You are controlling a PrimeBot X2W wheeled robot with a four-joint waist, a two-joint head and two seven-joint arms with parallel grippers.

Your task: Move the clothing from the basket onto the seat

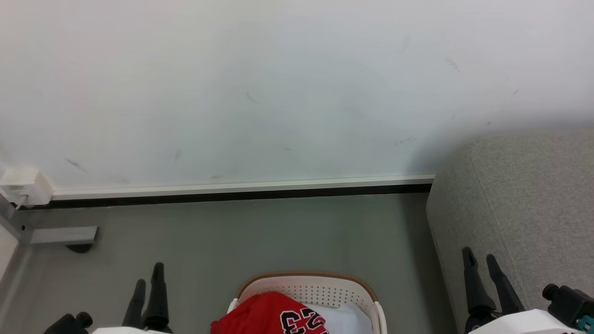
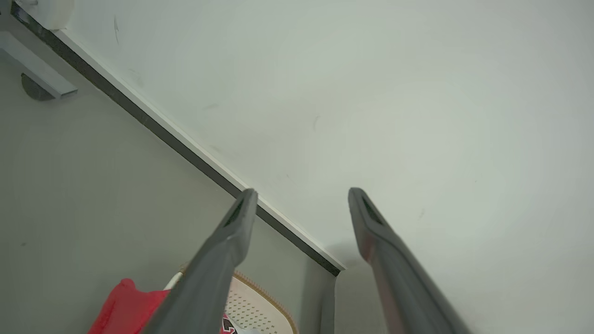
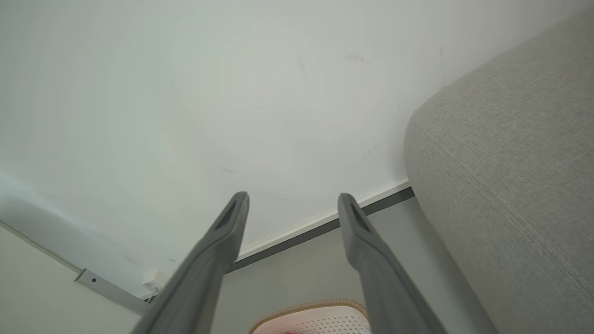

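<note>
Both my pincers are spread and empty: the left pincer (image 1: 149, 276) hangs beside the basket (image 1: 306, 277), the right pincer (image 1: 479, 255) by the sofa (image 1: 533, 199). The jersey (image 1: 260, 313) lies heaped in the basket. I judge it soft, light and sure to drape, so I'd pinch a raised fold.

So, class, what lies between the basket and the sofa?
A bare strip of grey floor separates the basket from the sofa, shown in the head view.
</note>
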